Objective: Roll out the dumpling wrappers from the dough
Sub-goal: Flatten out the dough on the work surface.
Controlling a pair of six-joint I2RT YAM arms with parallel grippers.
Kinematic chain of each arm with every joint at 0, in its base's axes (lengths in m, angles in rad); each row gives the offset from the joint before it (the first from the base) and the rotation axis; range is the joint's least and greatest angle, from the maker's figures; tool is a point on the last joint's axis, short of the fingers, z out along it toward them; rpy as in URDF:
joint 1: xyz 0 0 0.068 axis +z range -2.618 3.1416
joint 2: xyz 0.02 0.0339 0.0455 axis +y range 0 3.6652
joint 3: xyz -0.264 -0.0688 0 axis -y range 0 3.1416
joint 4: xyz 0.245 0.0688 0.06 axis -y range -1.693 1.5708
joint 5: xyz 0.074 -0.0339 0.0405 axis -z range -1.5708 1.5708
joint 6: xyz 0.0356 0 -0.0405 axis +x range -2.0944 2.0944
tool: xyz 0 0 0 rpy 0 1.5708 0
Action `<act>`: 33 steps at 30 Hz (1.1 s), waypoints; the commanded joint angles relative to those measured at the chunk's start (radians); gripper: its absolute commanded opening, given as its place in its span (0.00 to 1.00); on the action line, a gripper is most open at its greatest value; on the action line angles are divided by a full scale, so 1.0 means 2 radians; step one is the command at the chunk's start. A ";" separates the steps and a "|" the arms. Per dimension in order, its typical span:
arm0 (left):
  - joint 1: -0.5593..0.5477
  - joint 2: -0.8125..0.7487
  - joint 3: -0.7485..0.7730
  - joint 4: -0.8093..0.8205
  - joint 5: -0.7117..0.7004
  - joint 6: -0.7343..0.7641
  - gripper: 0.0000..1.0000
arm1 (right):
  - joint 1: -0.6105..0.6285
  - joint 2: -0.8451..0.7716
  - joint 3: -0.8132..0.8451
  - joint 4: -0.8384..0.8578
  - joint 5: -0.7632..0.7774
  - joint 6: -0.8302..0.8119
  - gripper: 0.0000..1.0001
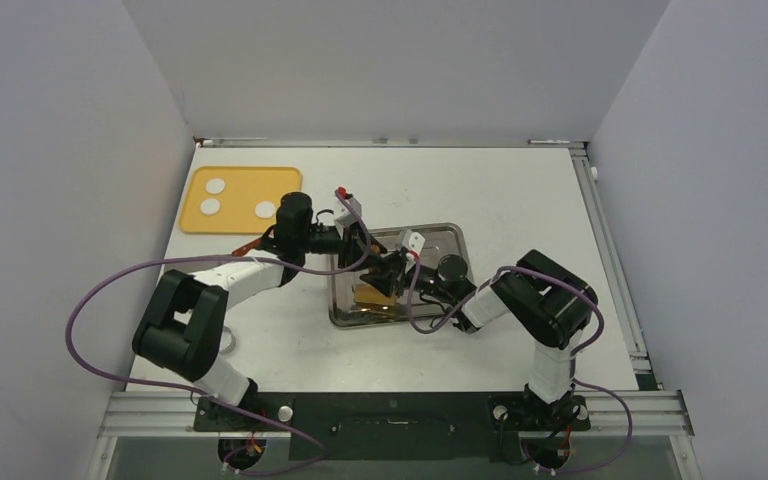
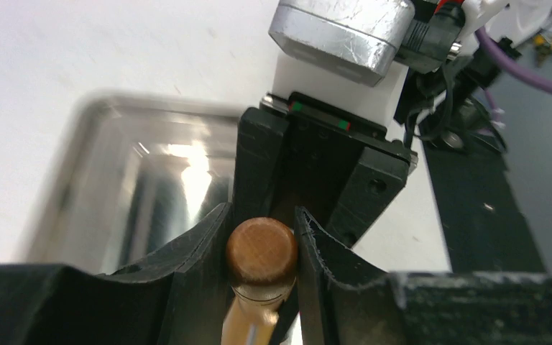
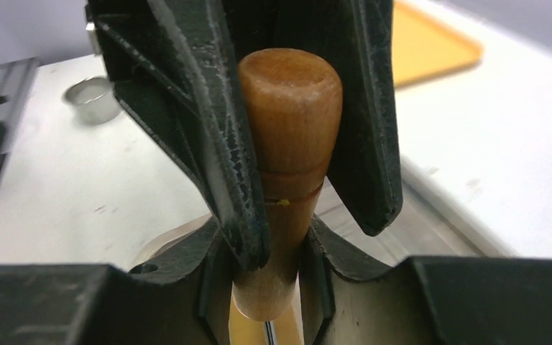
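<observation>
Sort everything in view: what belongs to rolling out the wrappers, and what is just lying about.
For the job: three dough pieces on the yellow board; rolling pin, gripped by the left tool and the right tool.
Lying about: metal tray; small metal ring.

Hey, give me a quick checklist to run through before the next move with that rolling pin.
1. The left claw is shut on the rolling pin handle: ok.
2. The right claw is shut on the same handle, lower down: ok.
3. Pin lifted clear of the metal tray: cannot tell.
4. Three dough lumps lying apart on the yellow board: ok.
5. Rolling begun: not ok, every lump is round and unflattened.
</observation>
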 commanded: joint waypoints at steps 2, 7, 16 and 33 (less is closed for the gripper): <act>0.013 0.051 -0.054 -0.161 -0.060 -0.029 0.00 | 0.002 0.023 -0.084 -0.081 0.028 0.012 0.08; 0.021 0.056 -0.059 -0.129 -0.069 -0.023 0.00 | 0.002 0.016 -0.081 -0.079 0.031 0.013 0.08; 0.000 -0.035 0.098 -0.357 -0.068 0.081 0.00 | 0.007 -0.126 0.040 -0.255 0.022 -0.054 0.08; 0.016 0.047 0.172 -0.329 -0.078 0.070 0.00 | -0.047 -0.016 0.116 -0.197 0.005 -0.076 0.08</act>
